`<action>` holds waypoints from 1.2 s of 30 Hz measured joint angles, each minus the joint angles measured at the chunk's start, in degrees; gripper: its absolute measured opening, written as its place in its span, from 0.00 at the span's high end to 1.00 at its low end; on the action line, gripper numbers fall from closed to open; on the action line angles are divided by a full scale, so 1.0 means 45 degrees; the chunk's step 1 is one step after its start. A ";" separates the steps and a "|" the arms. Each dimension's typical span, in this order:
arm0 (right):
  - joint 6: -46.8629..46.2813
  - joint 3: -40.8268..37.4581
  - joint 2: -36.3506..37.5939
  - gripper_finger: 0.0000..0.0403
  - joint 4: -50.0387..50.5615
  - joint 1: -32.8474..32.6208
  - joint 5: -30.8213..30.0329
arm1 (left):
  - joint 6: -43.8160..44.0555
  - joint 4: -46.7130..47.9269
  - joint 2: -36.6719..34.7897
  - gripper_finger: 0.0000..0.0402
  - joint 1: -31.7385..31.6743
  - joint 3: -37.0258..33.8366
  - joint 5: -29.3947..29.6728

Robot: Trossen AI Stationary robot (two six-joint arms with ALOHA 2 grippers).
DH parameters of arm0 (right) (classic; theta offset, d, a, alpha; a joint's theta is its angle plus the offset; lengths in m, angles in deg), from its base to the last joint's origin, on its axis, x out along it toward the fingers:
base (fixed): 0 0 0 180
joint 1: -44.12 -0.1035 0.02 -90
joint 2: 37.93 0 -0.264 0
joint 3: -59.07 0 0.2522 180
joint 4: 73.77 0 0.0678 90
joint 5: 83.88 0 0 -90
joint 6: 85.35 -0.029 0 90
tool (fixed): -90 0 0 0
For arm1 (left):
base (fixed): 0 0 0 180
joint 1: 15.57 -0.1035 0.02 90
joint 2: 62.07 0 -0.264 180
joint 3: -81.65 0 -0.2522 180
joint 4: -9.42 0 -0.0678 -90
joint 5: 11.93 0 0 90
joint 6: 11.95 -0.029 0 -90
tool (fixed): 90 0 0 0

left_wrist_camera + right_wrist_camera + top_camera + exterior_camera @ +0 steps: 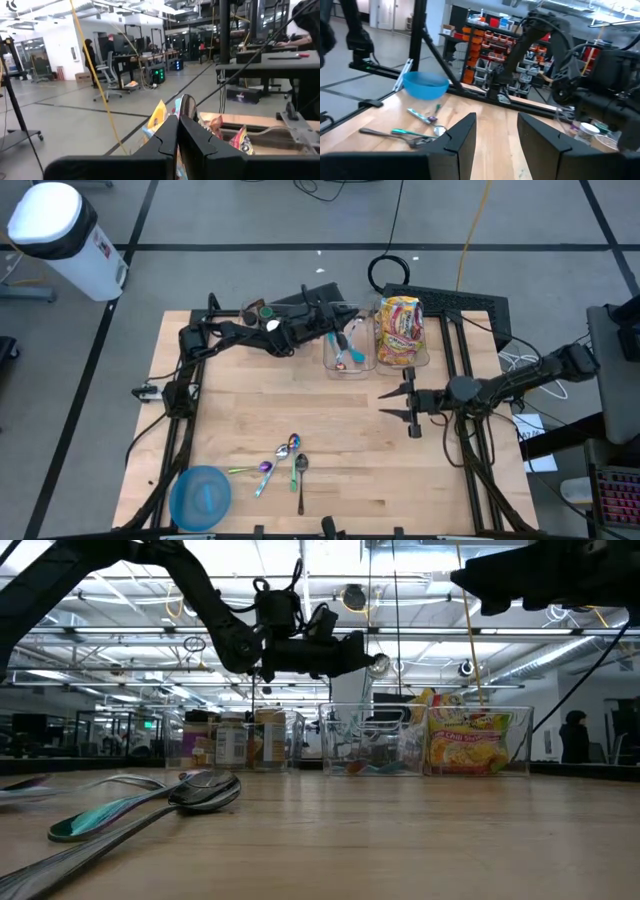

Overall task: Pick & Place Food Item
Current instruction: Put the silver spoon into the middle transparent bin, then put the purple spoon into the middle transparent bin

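Observation:
Yellow and red food packets (400,330) stand in a clear bin (425,362) at the table's far edge. Beside it, a second clear bin (330,365) holds a teal-handled utensil (342,358). My left gripper (345,320) hangs over that second bin, shut on a metal spoon (378,662). My right gripper (406,404) stands open above the table's right middle, with nothing between its fingers. Near the front left, a blue bowl (200,495) rests on the table next to several loose spoons (285,460). My left gripper pinches the spoon between its two shut fingers, just behind the shiny bowl (187,106), which sticks out past the fingertips. The fingers lie about level, coming from the table's left. The spoon is lifted clear above the bin; its handle hangs down below the fingers.
A third clear bin with jars (235,740) stands at the far left of the row. A white cylinder (55,225) stands on the floor beyond the table's far left corner. Bare wood lies between the bins and the loose spoons. People show in the room behind.

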 joint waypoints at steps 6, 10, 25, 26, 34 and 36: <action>0.0000 0.0000 0.0000 0.67 -0.0063 0.0329 0.0015 | 0.0054 0.0065 -0.0015 0.95 -0.0005 0.0000 0.0054; 0.0000 0.0000 0.0000 0.67 -0.0063 0.0446 0.0015 | 0.0127 0.0148 -0.0015 0.94 0.0005 0.0000 0.0059; 0.0000 0.0000 0.0000 0.67 -0.0058 0.0502 0.0019 | 0.0383 0.1351 -0.0044 0.70 0.0305 0.0000 0.1295; -0.0003 0.0000 0.0000 0.67 -0.0058 0.0502 0.0019 | 0.0261 0.1320 -0.0068 0.66 0.0345 0.0000 0.1307; -0.0005 0.0000 0.0000 0.67 -0.0055 0.0502 0.0019 | -0.0141 0.3590 -0.2062 0.47 0.0931 0.0000 0.1288; -0.0005 0.0000 0.0000 0.67 -0.0022 0.0497 0.0019 | -0.0771 0.5196 -0.3102 0.45 0.1199 0.0000 0.1288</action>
